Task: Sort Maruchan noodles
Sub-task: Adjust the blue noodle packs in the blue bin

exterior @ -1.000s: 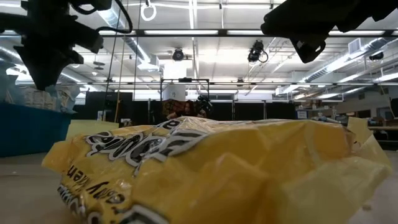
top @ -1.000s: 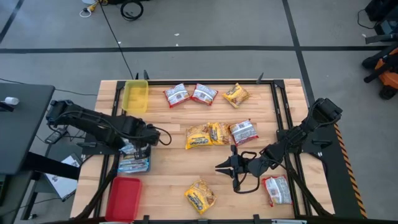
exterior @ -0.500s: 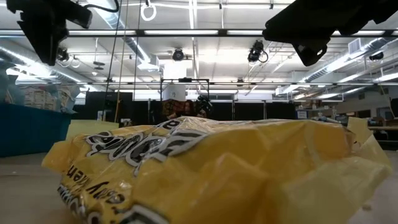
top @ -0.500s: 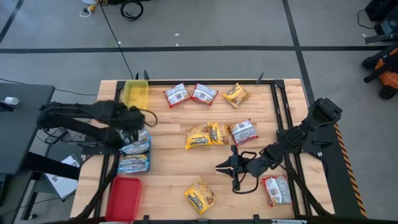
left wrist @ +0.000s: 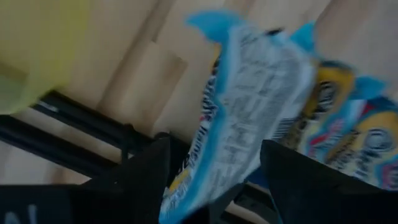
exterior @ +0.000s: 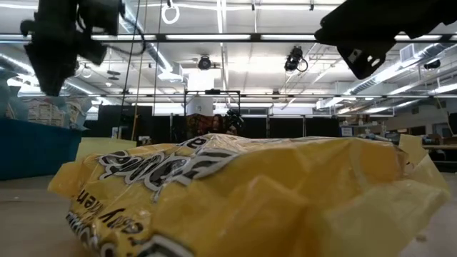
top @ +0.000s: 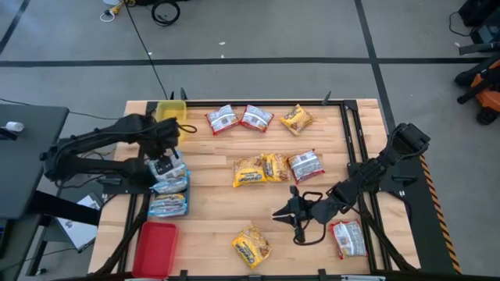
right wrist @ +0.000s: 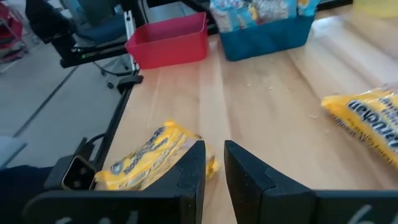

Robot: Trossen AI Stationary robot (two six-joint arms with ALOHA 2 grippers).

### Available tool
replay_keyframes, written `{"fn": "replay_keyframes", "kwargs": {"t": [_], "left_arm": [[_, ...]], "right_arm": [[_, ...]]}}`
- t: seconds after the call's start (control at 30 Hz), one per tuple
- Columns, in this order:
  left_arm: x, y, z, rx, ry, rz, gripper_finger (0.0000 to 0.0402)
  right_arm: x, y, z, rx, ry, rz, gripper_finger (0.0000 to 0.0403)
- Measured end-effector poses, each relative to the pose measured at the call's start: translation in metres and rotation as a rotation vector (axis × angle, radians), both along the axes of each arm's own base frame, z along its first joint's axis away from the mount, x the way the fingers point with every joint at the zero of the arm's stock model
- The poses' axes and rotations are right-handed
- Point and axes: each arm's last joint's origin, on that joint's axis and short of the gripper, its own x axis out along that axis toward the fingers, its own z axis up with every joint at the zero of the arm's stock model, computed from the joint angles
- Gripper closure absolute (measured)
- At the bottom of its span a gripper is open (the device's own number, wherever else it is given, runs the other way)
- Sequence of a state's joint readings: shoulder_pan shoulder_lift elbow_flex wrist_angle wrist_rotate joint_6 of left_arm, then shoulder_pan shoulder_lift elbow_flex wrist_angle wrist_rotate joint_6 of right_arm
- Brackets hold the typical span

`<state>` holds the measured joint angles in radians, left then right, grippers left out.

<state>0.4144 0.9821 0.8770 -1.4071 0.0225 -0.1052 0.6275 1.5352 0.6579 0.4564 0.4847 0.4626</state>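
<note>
1. On the left side of the surface [top: 211, 215], the left gripper [top: 162, 165] hangs over the blue tray [top: 186, 204]. Its fingers [left wrist: 146, 180] are spread wide, with a pale blue-white packet [left wrist: 249, 124] between them. You cannot tell from the blurred left wrist view whether that packet touches either finger.
2. In the low view, one crumpled yellow packet [exterior: 235, 200] fills the foreground and hides nearly all the surface behind it. Both arms are cut off at the top edge.
3. More blue-white packets [top: 169, 204] lie in the blue tray, partly covered by the left gripper from above.
4. The yellow tray [top: 170, 119] is half hidden under the left arm. The red tray [top: 155, 248] sits at the near left corner.
5. Along the far edge lie two red-and-white packets [top: 238, 119] and a yellow one [top: 296, 119].
6. At mid-surface, two yellow packets [top: 261, 169] overlap, and a red-and-white packet [top: 305, 165] lies just beside them.
7. The right gripper [right wrist: 214, 165] waits well above the surface near the middle. Its fingers [right wrist: 186, 174] are nearly together, with a narrow gap between them and nothing in it.
8. A lone yellow packet [top: 251, 246] lies at the near edge, and a red-and-white packet [top: 348, 238] lies beside the right arm.
</note>
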Motion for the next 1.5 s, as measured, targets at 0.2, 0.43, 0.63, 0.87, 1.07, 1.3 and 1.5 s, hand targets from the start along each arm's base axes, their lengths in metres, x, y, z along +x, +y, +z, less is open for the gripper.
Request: {"fn": "replay_keyframes", "kwargs": {"t": [0.2,0.43,0.63,0.87,1.07,1.3,1.5], "left_arm": [[0.000,0.001,-0.017,-0.103,-0.032,-0.049,0.0148],[0.007,-0.010,-0.016,-0.133,-0.072,-0.141,0.0222],[0.010,-0.022,-0.016,-0.124,-0.055,-0.177,0.0372],[0.013,-0.043,0.005,-0.143,-0.053,-0.119,0.0396],[0.006,-0.064,0.012,-0.078,0.033,-0.083,0.0398],[0.021,-0.087,-0.010,-0.036,0.079,-0.181,0.0400],[0.042,-0.102,-0.028,-0.051,0.199,-0.265,0.0400]], "right_arm": [[-0.004,0.005,-0.001,0.023,0.015,0.008,0.0336],[-0.003,0.003,-0.001,0.018,0.015,-0.008,0.0338],[-0.003,0.002,-0.001,0.017,0.015,-0.011,0.0338],[-0.003,0.002,-0.001,0.018,0.015,-0.011,0.0338],[-0.001,0.001,-0.001,0.015,0.015,-0.016,0.0339],[0.001,-0.004,-0.002,0.002,0.022,-0.033,0.0339],[0.002,-0.005,-0.003,0.018,0.028,-0.024,0.0339]]}}
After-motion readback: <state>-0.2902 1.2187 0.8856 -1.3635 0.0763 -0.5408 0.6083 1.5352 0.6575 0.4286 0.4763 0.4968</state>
